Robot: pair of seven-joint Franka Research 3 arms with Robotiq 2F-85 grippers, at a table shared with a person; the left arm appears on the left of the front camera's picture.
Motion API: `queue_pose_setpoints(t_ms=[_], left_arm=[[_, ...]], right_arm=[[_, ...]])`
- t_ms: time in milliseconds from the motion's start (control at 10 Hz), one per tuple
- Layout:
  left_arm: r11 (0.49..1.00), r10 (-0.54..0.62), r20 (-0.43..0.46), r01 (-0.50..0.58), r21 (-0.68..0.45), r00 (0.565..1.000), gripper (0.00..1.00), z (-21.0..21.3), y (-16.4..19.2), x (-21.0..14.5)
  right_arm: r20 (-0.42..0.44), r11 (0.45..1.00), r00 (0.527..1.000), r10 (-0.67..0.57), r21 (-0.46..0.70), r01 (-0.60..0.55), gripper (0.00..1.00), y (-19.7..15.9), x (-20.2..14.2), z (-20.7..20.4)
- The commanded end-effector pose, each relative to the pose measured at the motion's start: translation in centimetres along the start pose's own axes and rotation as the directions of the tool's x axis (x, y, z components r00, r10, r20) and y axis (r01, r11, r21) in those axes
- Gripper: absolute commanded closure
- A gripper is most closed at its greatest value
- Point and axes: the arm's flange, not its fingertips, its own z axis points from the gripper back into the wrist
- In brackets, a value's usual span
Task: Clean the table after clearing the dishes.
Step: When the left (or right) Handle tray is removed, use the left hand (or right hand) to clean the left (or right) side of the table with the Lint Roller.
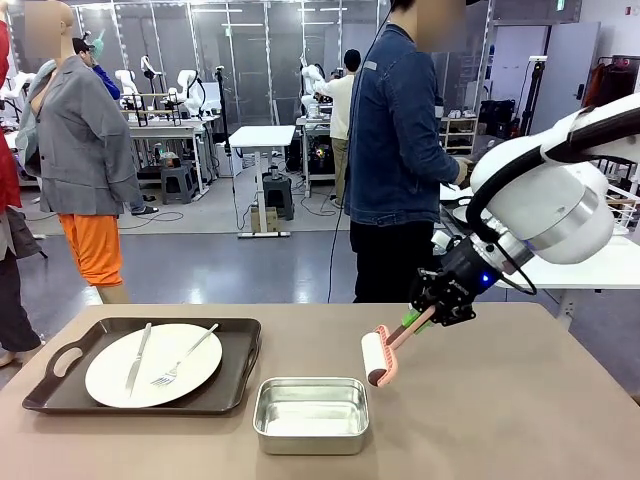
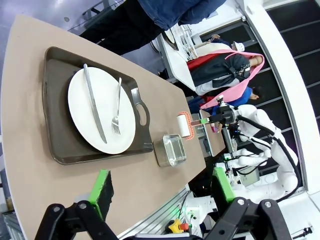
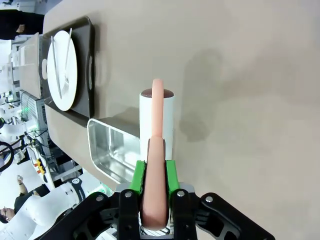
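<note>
Beige table [image 1: 500, 420] with a dark handled tray [image 1: 238, 370] at left, a steel pan [image 1: 310, 440] just beside it.

The bench [image 1: 500, 420] is seen across from the robot's side in front, from high up by the left wrist, from close by the right wrist. The tray [image 1: 238, 350] and roller [image 1: 374, 357] are shared.

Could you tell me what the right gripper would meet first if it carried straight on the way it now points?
Probably the table: the right gripper angles down, so its lint roller would touch bare top beside the steel pan.
</note>
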Motion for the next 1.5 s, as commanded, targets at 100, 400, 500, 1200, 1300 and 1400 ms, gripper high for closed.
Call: queue_pose_setpoints(t_ms=[100,400,500,1200,1300,1400], left_arm=[[1.000,-0.008,0.004,0.008,-0.012,1.000,0.00,0.3,-0.1,-0.2],[1.000,-0.008,0.004,0.008,-0.012,1.000,0.00,0.3,-0.1,-0.2],[1.000,-0.008,0.004,0.008,-0.012,1.000,0.00,0.3,-0.1,-0.2],[1.000,-0.008,0.004,0.008,-0.012,1.000,0.00,0.3,-0.1,-0.2],[1.000,-0.008,0.004,0.008,-0.012,1.000,0.00,0.3,-0.1,-0.2],[1.000,-0.008,0.004,0.008,-0.012,1.000,0.00,0.3,-0.1,-0.2]], right_arm=[[0.042,0.998,0.999,-0.014,0.060,0.012,0.79,-2.5,0.6,-1.7],[0.022,0.995,0.999,-0.049,0.086,0.047,0.79,-4.3,1.3,-2.4],[-0.005,0.994,0.998,-0.067,0.083,0.067,0.79,-5.1,1.7,-3.1],[-0.005,0.985,0.985,-0.173,0.021,0.173,0.79,-13.7,0.9,-2.7],[0.021,0.990,0.991,-0.135,-0.048,0.136,0.79,-15.4,-0.2,-1.6],[0.031,0.988,0.991,-0.127,-0.088,0.129,0.79,-16.8,-1.1,-0.4]])
